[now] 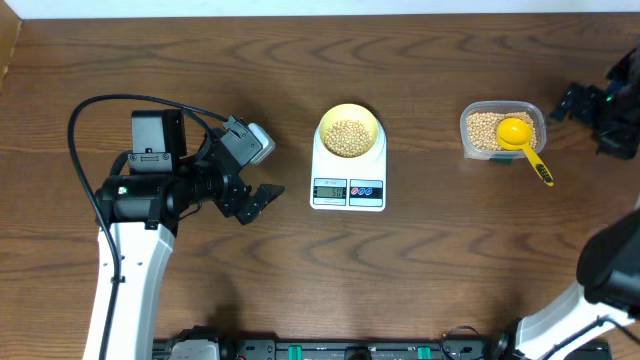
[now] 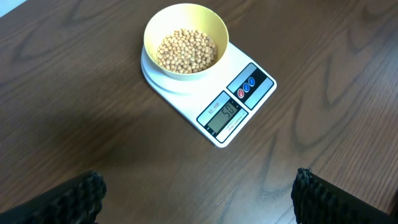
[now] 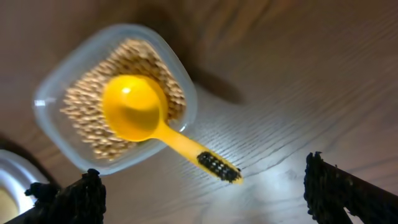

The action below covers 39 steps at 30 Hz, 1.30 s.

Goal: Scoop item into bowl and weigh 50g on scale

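Overhead: beans [image 1: 348, 137] in bowl [image 1: 349, 111] on scale [image 1: 347, 172], at 2 o'clock from wide-open, empty left gripper [image 1: 257, 200]; scoop [image 1: 520, 136] in tub [image 1: 464, 130], handle toward 5 o'clock, much nearer wide-open, empty right gripper [image 3: 208, 199].

We see a clear plastic tub [image 3: 48, 109] of small tan beans [image 3: 81, 118]. A yellow plastic scoop [image 3: 134, 109] lies empty on them, handle overhanging the rim.

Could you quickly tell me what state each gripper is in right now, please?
Left gripper: open, holding nothing.
Right gripper: open, holding nothing.
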### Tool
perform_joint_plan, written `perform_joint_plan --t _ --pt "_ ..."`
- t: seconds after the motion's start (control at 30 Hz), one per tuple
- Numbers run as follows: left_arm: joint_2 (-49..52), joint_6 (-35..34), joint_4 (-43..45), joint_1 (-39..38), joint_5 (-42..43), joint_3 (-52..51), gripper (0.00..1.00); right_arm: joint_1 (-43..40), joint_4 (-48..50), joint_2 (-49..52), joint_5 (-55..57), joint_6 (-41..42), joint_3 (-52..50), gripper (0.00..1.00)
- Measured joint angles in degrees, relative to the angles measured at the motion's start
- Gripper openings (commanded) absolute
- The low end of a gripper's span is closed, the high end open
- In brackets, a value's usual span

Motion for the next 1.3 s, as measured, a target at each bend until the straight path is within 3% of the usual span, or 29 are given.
perform_joint_plan --t 0.2,0.23,0.63,1.3 --pt "0.00 0.00 0.00 0.00 0.00 0.00 0.98 0.00 1.33 -7.21 0.11 -0.28 0.37 0.89" --pt "0.00 0.00 0.00 0.00 0.00 0.00 0.98 0.00 1.95 -8.46 0.09 -0.28 0.39 0.99" --pt "0.00 0.00 0.00 0.00 0.00 0.00 0.98 0.07 6.14 -22.38 0.00 2.51 0.72 0.99" --pt "0.00 0.00 0.00 0.00 0.00 0.00 0.97 0.07 -3.65 -33.66 0.00 3.72 0.79 0.99"
